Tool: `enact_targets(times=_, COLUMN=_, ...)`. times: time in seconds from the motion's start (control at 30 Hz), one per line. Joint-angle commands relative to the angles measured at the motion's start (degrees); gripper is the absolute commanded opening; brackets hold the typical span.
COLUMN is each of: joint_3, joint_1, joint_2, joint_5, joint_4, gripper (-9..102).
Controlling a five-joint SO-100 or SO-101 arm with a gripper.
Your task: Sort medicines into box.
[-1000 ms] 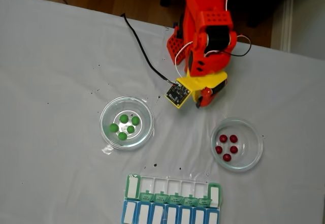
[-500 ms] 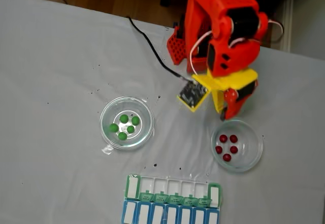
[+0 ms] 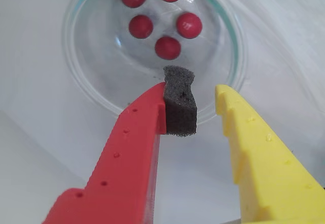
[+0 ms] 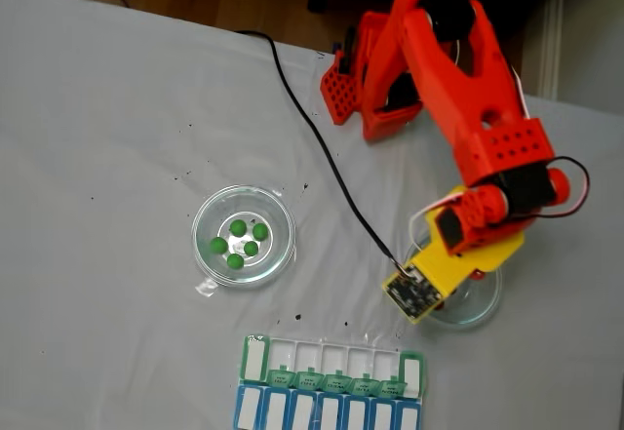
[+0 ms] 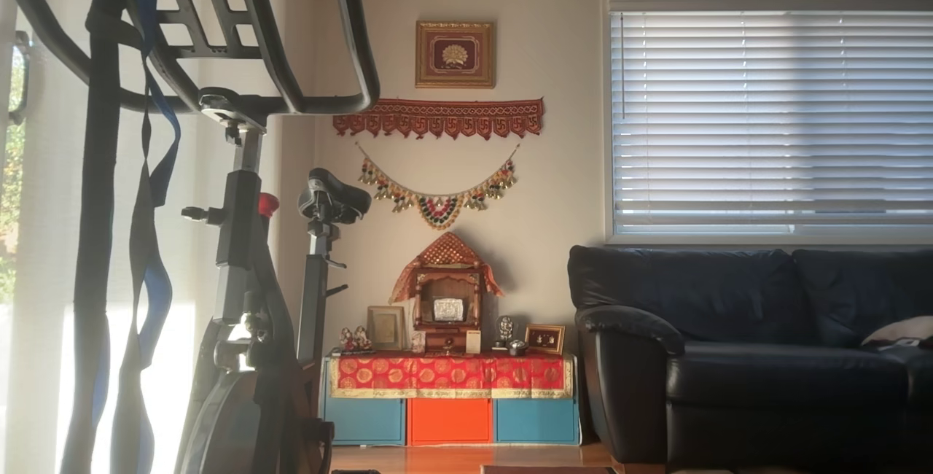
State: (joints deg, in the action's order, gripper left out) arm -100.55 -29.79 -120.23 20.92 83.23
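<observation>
White-clothed bench [image 4: 117, 137]. Hand [image 3: 193, 99] hangs over the right-hand glass dish [image 3: 91, 92], near the bench's front edge; fingers apart, nothing held, a foam pad [image 3: 179, 102] on the red one. Five red pills [image 3: 167, 47] lie loose in that dish, five green pills [image 4: 238, 243] in the left dish [image 4: 278, 217]. Pill box [image 4: 331, 357] sits at the front edge, only the five middle green lids open. Best approach, I judge: straddle the nearest red pill, descend straight, close gently so it doesn't roll.
</observation>
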Motion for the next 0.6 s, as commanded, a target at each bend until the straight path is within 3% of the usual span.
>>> enact_targets(times=0.0, joint_3=6.15, joint_1=-2.20, joint_2=0.88, joint_5=0.97, joint_4=0.18, gripper=9)
enact_targets(times=0.57, joint_3=0.97, joint_1=-3.08, joint_2=4.92, joint_5=1.67, joint_4=-7.38, gripper=9)
